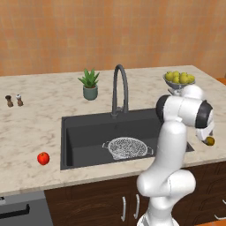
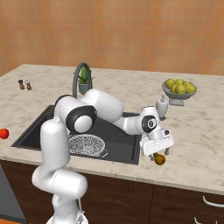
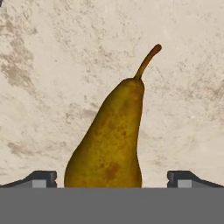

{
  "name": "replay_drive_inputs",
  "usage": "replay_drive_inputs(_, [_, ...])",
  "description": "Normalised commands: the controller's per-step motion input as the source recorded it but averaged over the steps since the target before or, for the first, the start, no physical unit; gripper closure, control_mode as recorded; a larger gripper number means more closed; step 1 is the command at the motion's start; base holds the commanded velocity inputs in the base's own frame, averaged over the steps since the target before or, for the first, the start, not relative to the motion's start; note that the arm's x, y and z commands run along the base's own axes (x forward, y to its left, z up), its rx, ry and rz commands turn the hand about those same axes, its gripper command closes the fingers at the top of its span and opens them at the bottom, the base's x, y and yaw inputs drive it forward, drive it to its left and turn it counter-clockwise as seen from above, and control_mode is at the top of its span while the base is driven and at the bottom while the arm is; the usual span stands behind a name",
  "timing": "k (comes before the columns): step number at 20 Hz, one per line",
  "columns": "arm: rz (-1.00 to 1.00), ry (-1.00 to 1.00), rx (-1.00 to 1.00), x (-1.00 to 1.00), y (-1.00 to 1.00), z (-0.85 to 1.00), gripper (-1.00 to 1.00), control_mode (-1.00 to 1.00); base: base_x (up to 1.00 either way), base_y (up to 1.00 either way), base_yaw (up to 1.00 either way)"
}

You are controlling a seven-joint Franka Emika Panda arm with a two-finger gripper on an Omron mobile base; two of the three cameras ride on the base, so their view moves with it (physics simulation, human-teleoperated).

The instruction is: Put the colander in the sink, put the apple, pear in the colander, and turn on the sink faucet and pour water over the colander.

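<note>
The brownish-yellow speckled pear (image 3: 109,140) lay on the beige marbled counter (image 3: 43,65) right of the sink, between the gripper (image 3: 111,178)'s wide-spread fingertips, not yet grasped. The white-grey perforated colander (image 1: 126,147) already sat in the dark grey rectangular sink (image 1: 84,128). Pear, small red apple (image 1: 43,158) and dark gooseneck faucet (image 1: 119,88) remained. The base views alone showed colander, apple and faucet; the hand view gave the pear's stem.

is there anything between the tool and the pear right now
Nothing visible. The open tool hangs right over the pear, which lies on the counter between the two fingertips, with bare counter on both sides.
</note>
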Motion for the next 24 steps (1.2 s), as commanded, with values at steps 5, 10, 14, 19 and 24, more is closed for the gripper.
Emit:
replay_drive_inputs(5, [0.07, -0.02, 0.00, 0.05, -0.02, -0.14, -1.00, -1.00, 0.00, 0.00, 0.00])
replay_drive_inputs(10, [0.07, -0.12, 0.00, -0.06, 0.00, -0.22, -1.00, -1.00, 0.00, 0.00, 0.00])
replay_drive_inputs(14, [0.03, -0.14, 0.00, -0.14, 0.00, -0.23, -1.00, -1.00, 0.00, 0.00, 0.00])
replay_drive_inputs(19, [0.02, -0.07, 0.00, -0.02, 0.00, -0.32, -1.00, -1.00, 0.00, 0.00, 0.00])
replay_drive_inputs(24, [0.03, 0.00, 0.00, 0.00, 0.02, -0.33, -1.00, -1.00, 0.00, 0.00, 0.00])
